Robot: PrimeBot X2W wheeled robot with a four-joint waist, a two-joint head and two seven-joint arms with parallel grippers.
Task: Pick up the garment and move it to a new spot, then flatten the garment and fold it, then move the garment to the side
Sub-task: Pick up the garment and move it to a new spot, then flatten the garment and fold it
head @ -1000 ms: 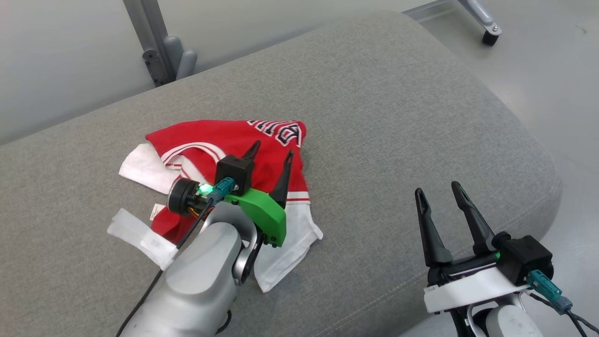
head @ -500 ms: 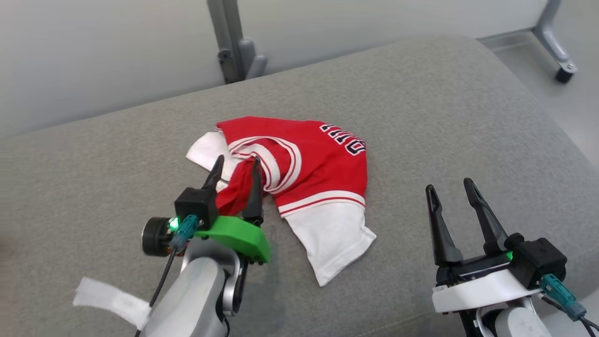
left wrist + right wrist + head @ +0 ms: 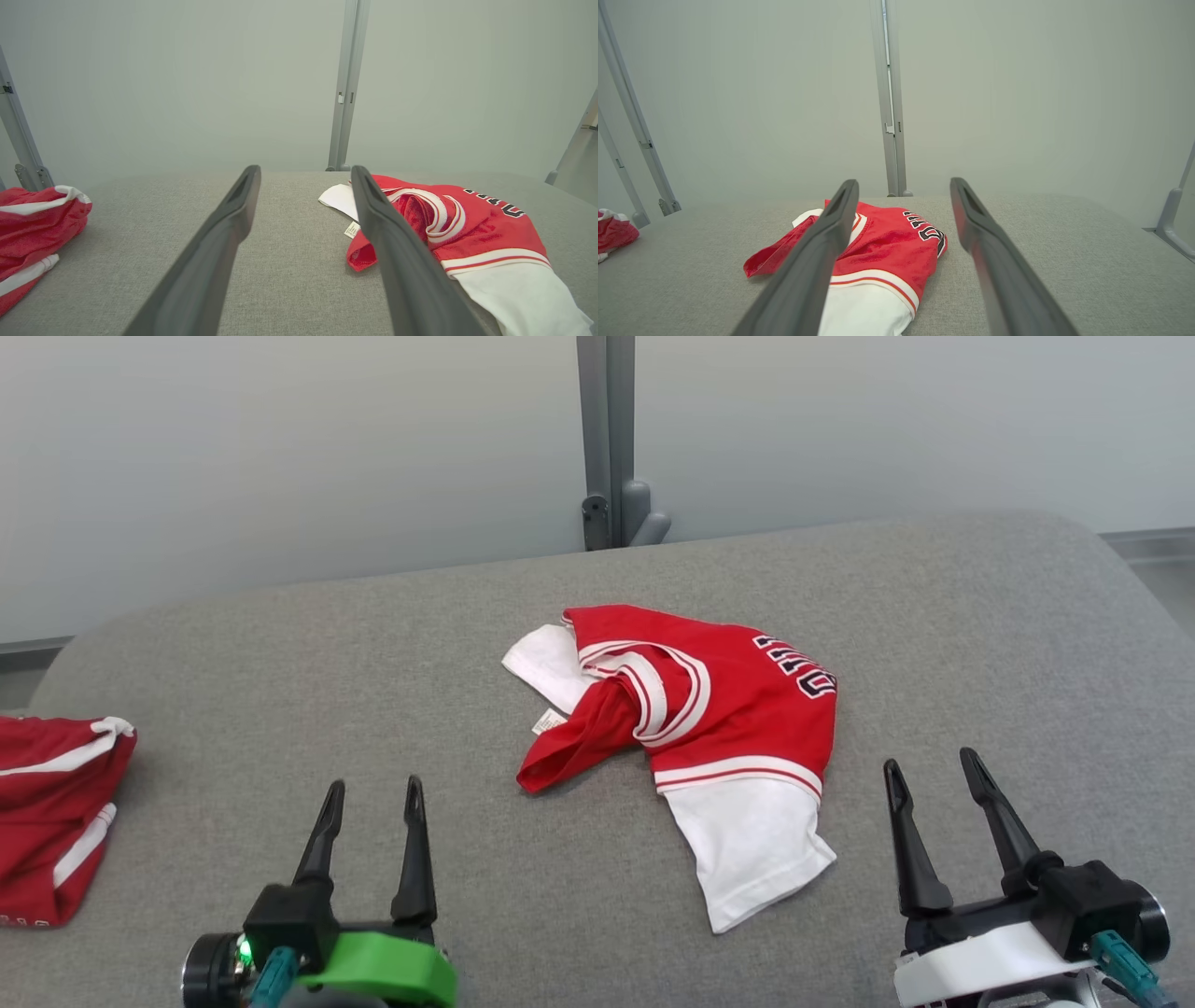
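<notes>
Head view: the shirt (image 3: 709,709) lies crumpled on the cushion (image 3: 280,663), apart from both claws. The left claw (image 3: 373,789) and right claw (image 3: 929,761) hover nearer the robot, both wide and empty. Flattening looks to be the step in hand: each claw must pinch an edge and spread.

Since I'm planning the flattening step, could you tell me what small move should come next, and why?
Probably move the left gripper forward to the garment, at its bunched red corner: it lies crumpled on the cushion, and that open gripper is nearest.
</notes>
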